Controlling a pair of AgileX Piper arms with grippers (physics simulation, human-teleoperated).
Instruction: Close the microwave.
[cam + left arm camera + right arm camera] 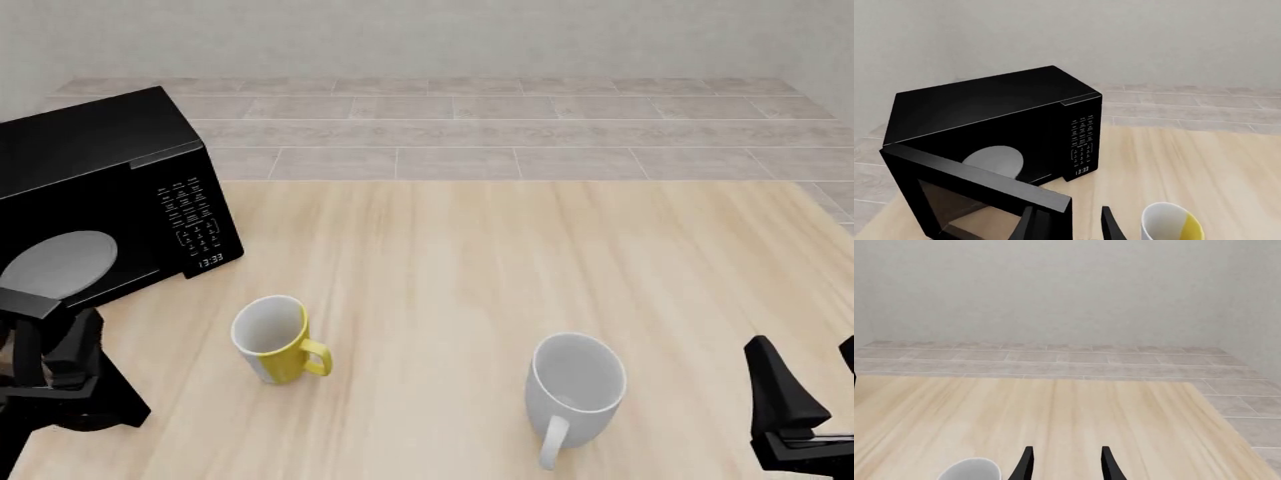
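Note:
The microwave [100,170] is a glossy black box at the table's far left, with its keypad [191,215] facing me. Its dark-windowed door [981,192] hangs open, swung out toward the near edge, and a pale round plate [995,161] shows inside. My left gripper [1067,227] is open, just in front of the door's free end, with one finger [1029,225] close to that end. In the front view the left gripper [60,352] sits just on the near side of the door's edge [27,302]. My right gripper [811,385] is open and empty at the near right.
A yellow mug [274,340] with a white inside stands upright near the microwave, and it also shows in the left wrist view [1173,222]. A larger grey-white mug [574,390] lies at near centre-right; its rim shows in the right wrist view [971,470]. A tiled floor lies beyond the table.

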